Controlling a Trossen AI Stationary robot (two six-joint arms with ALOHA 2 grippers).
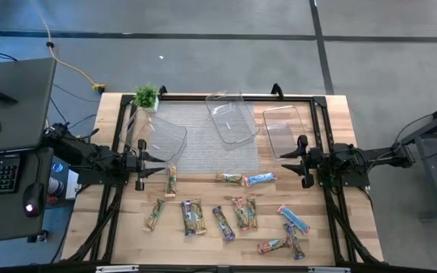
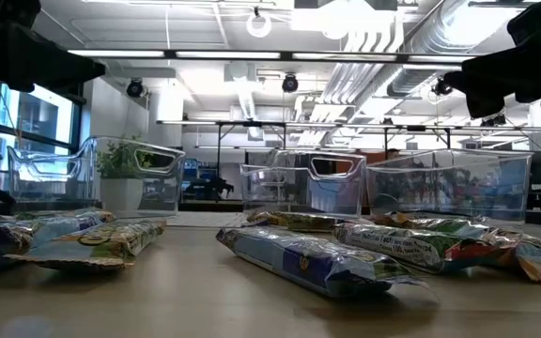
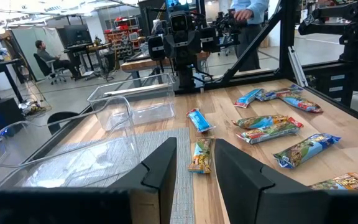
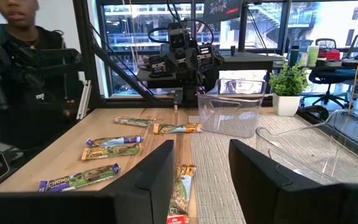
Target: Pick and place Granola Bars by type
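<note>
About a dozen wrapped granola bars lie flat on the wooden table's near half: green/tan ones [image 1: 155, 214] [image 1: 171, 182], purple ones [image 1: 192, 218] [image 1: 223, 223], and light blue ones [image 1: 260, 179] [image 1: 293, 218]. My left gripper [image 1: 161, 161] hovers open at the left edge of the grey mat [image 1: 203, 148] and touches nothing. In its wrist view a green/tan bar [image 3: 199, 155] shows beyond its fingers [image 3: 194, 168]. My right gripper [image 1: 288, 161] hovers open at the mat's right edge, also empty. In its wrist view a bar [image 4: 180, 193] lies ahead of its fingers [image 4: 201, 168].
Three clear plastic tubs stand on the far half: left [image 1: 161, 133], middle [image 1: 232, 117], right [image 1: 285, 130]. A small potted plant [image 1: 146, 97] stands at the far left corner. A person [image 4: 23, 74] is beyond the table's near side.
</note>
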